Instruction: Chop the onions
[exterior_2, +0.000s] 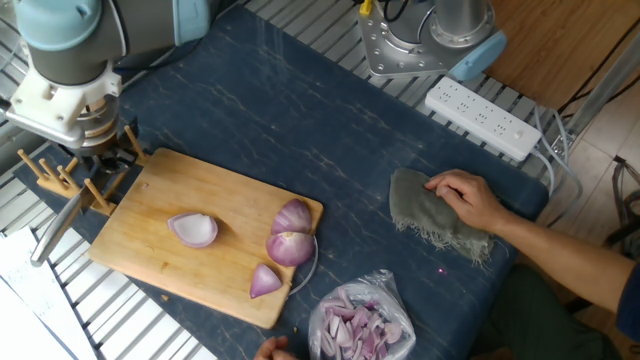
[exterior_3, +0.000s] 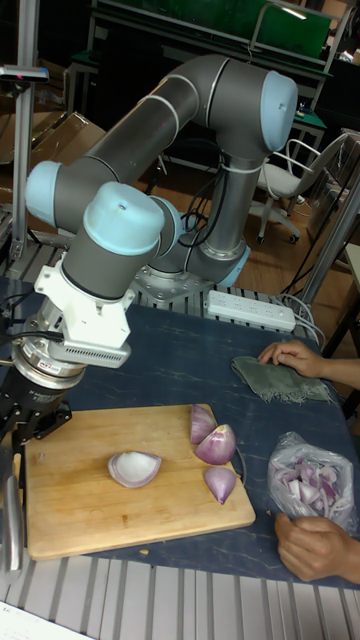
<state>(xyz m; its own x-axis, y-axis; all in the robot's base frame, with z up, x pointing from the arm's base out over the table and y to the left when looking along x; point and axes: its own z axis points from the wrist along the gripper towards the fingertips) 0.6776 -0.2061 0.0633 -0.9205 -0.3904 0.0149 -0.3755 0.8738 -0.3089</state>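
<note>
Onions (exterior_2: 270, 243) on cutting board (exterior_2: 140, 230), lower left of frame; bag (exterior_2: 360, 322) at bottom centre; cloth (exterior_2: 425, 215) right; power strip (exterior_2: 483, 118) upper right.

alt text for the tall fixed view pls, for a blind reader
A UR5 arm's gripper hangs over the left edge of a wooden cutting board holding four red onion pieces. A person's hands rest on a grey cloth and beside a bag of onion bits.
</note>
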